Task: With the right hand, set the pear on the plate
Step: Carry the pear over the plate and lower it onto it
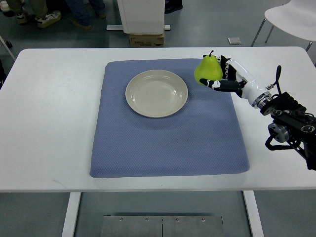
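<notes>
I am holding the green pear (208, 70) in my right hand (228, 79), fingers (223, 85) wrapped around its lower body, at the blue mat's (168, 143) far right corner, beside the empty plate (156, 93). Risk: the rounded fruit is slipping or rolling off the shallow rim on release. White surface (49, 123); grey floor, chair (291, 17), people's shoes (47, 19) beyond.

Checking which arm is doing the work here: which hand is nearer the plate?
Right. The right hand holds the pear just off the plate's right side. The left hand is out of view.
</notes>
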Controlling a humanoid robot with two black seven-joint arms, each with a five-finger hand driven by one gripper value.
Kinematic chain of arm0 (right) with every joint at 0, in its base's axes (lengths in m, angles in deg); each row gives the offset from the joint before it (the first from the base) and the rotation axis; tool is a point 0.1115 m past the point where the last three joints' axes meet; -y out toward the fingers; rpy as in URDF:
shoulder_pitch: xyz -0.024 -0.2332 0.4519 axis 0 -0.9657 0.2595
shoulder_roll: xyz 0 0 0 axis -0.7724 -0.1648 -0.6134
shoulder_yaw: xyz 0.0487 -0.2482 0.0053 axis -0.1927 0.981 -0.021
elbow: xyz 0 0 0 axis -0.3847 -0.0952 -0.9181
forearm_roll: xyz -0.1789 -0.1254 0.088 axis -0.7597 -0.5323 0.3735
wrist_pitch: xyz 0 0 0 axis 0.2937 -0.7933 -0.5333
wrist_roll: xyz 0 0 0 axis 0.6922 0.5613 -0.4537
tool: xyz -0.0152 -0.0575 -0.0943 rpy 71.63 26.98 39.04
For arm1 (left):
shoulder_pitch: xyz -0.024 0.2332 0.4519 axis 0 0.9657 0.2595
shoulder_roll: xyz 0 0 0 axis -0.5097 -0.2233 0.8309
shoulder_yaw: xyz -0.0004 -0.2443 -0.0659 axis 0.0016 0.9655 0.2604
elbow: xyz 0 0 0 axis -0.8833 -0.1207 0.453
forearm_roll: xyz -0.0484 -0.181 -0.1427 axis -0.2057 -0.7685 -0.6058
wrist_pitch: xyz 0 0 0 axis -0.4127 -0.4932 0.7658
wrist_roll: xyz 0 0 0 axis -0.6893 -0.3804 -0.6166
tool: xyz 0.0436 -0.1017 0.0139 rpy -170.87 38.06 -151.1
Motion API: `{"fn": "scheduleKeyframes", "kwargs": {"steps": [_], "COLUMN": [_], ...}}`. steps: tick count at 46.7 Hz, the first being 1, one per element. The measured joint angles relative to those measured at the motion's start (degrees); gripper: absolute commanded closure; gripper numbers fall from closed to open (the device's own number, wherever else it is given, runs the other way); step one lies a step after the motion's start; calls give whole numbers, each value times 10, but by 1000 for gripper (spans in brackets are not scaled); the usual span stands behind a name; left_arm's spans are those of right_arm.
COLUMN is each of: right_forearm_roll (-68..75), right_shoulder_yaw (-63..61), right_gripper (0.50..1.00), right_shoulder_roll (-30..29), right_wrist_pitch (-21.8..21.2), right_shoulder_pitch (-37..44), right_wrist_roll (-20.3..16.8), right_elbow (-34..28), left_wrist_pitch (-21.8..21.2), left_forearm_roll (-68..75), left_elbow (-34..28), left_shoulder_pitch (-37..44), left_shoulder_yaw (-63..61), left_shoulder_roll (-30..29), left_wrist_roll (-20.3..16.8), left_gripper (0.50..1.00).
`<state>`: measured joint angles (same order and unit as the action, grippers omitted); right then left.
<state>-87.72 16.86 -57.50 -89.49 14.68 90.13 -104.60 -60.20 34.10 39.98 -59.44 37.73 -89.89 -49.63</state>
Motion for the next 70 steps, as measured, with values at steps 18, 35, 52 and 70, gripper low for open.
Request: {"fn": "scheduleKeyframes", "kwargs": {"steps": [18, 35, 52, 70], "right_forearm_roll": [1, 1, -3, -5], "right_shoulder_yaw": [-1, 0, 4, 15], "right_gripper": [1000, 1000, 1000, 1000], "right_shoulder_roll": [-47, -114, -148, -148], "right_wrist_pitch": [1, 1, 10, 32], "right_shoulder_pitch": [45, 58, 56, 26], "right_wrist_roll": [-7, -69, -124, -128], "right_elbow": [0, 1, 2, 35], "left_wrist_pitch": [0, 0, 0, 0], "left_forearm_roll": [0, 0, 0, 0], "left_elbow": [0, 0, 0, 0], "left_shoulder_pitch": [0, 0, 0, 0], "left_shoulder_yaw": [0, 0, 0, 0], "left_shoulder_roll": [0, 0, 0, 0], "left_wrist_roll": [0, 0, 0, 0], "left_gripper": [500, 500, 500, 500]}}
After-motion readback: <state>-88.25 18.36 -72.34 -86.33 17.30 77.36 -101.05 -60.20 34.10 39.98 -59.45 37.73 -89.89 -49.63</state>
